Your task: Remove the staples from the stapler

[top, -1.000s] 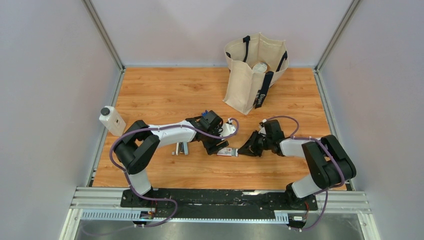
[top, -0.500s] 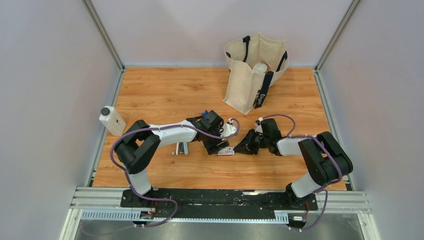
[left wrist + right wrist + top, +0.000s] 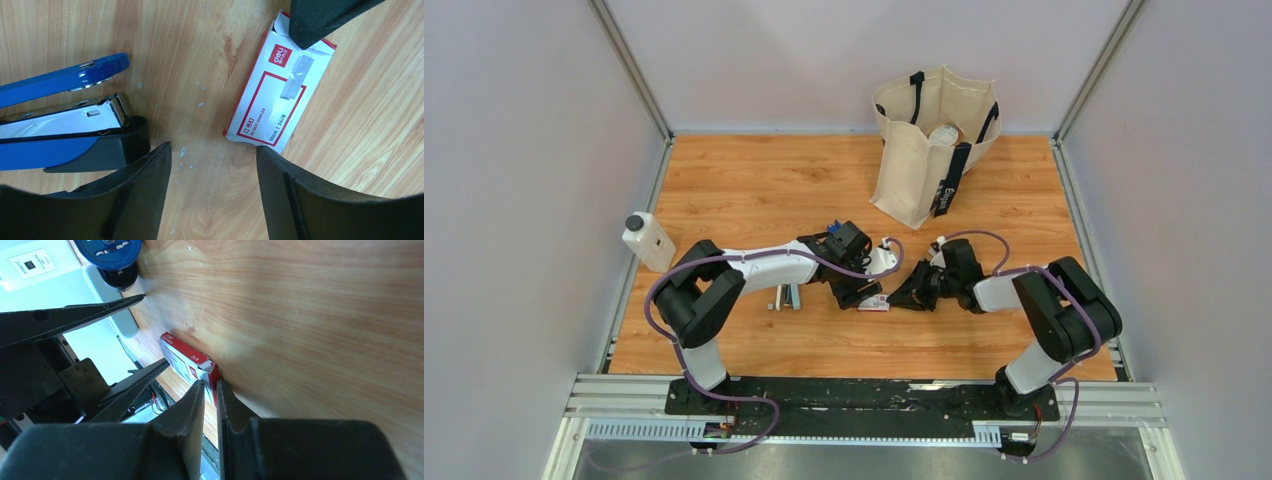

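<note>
One stapler (image 3: pixel 65 135), open, 11 o'clock of staple box (image 3: pixel 275 100); L fingers (image 3: pixel 145 185) wide, empty; R fingers (image 3: pixel 192 405) near-shut at box flap, hold unclear. Risk — tips shove box, flap tears, contents spill.

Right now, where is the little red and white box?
In the left wrist view, the box lies on the table right of the open blue stapler, with the right claw at its far end.

- At left, the blue stapler (image 3: pixel 60 132) lies on the wood table (image 3: pixel 190 50), top arm raised off its metal magazine.
- At right, a red-and-white box (image 3: pixel 277 102) lies apart from it.
- Below, the left gripper (image 3: pixel 212 155) is spread wide.
- Above, the right gripper (image 3: pixel 320 20) touches the box's far end.
</note>
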Robot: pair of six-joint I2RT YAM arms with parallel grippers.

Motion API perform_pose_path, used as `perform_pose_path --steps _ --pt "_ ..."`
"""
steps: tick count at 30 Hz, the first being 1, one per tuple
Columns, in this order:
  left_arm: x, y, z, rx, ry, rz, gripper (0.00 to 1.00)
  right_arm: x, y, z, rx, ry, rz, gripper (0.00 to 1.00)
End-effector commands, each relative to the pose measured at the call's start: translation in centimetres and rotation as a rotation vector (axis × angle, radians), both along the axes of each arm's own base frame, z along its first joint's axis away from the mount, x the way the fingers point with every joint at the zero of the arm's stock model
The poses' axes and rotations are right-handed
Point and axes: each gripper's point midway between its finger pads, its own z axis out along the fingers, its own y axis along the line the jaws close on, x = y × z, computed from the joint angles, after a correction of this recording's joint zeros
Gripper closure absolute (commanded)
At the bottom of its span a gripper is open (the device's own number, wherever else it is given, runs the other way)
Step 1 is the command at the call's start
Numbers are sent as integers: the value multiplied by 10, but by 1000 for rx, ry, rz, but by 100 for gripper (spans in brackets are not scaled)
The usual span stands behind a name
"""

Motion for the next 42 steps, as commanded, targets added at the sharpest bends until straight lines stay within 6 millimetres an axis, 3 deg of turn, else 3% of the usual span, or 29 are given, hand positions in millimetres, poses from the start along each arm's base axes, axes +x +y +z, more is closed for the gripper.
perform_pose_path --steps 1,12,16,18,22,24,26,27,34,37,42 --pt "-6 -8 0 0 13 -42 29 -4 10 4 42 -11 31 83" --pt "-5 -5 0 18 -6 -54 30 -17 1 1 1 -16 56 74" --pt "-7 -3 4 16 -2 -65 30 -22 -13 -3 -33 -2 56 64" --pt "-8 -4 12 3 -10 -74 30 -22 -23 -5 -54 9 50 55" --pt "-8 -4 27 -5 -21 -92 29 -21 -43 -1 -106 8 42 48" --pt "-9 -5 42 -27 -13 -98 27 -17 -52 5 -139 -2 37 39" --pt "-13 -4 64 -56 17 -125 22 -12 -60 15 -193 -41 39 6" --pt "-14 -3 80 -68 23 -129 19 -9 -64 20 -229 -66 38 0" --pt "-4 30 176 -168 45 -56 16 14 -84 78 -378 -240 44 0" --pt "-6 53 194 -169 39 -13 16 19 -84 97 -379 -285 39 0" --pt "-1 98 205 -189 -10 146 15 25 -79 121 -338 -357 8 0"
